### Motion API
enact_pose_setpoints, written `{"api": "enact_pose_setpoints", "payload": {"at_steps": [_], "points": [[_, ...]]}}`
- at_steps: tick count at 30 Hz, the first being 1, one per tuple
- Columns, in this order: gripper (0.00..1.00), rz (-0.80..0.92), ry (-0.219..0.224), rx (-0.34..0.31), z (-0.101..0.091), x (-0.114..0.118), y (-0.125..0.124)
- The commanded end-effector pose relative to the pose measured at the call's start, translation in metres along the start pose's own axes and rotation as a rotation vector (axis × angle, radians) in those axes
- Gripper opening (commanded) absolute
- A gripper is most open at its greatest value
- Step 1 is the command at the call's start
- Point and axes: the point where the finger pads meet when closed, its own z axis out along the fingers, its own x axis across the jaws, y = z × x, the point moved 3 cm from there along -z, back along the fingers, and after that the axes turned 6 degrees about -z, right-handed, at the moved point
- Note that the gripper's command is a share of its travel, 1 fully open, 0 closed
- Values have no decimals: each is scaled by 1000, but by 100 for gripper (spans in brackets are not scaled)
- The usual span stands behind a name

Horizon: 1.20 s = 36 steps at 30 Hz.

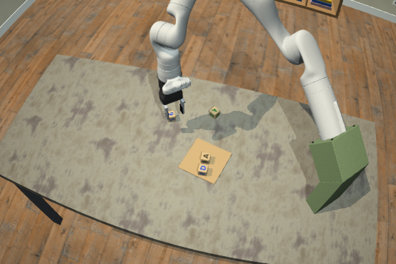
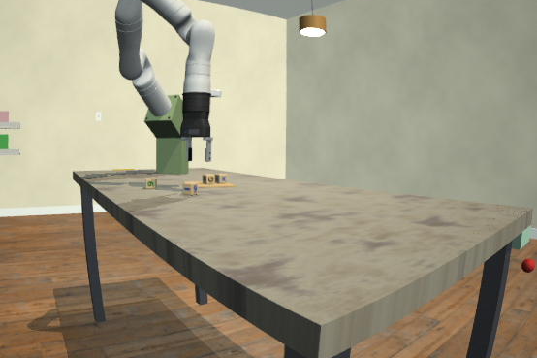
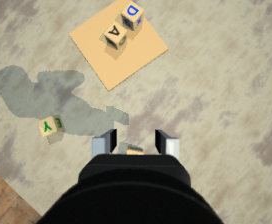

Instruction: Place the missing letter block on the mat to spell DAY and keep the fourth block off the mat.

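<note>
Plank floor [image 2: 145, 313], pale walls [image 2: 397, 100], hanging lamp [image 2: 312, 25]

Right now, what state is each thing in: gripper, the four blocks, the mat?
Gripper: open, holding nothing, above the blue-lettered block.
Blue-lettered block: on the table, off the mat.
Y block: off the mat, Y up.
A block: on the mat, beside D.
D block: on the mat.
Mat: flat.
</note>
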Motion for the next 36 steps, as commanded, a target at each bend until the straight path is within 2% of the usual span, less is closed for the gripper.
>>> {"api": "enact_pose_setpoints", "payload": {"at_steps": [1,7,12,36], "points": [[100,32,8,1,-1,-2,19],[100,31,8,0,-1,-10,58],[100,30,9,-2,-2,-14,74],[100,30,9,-2,-2,-15,76]]}}
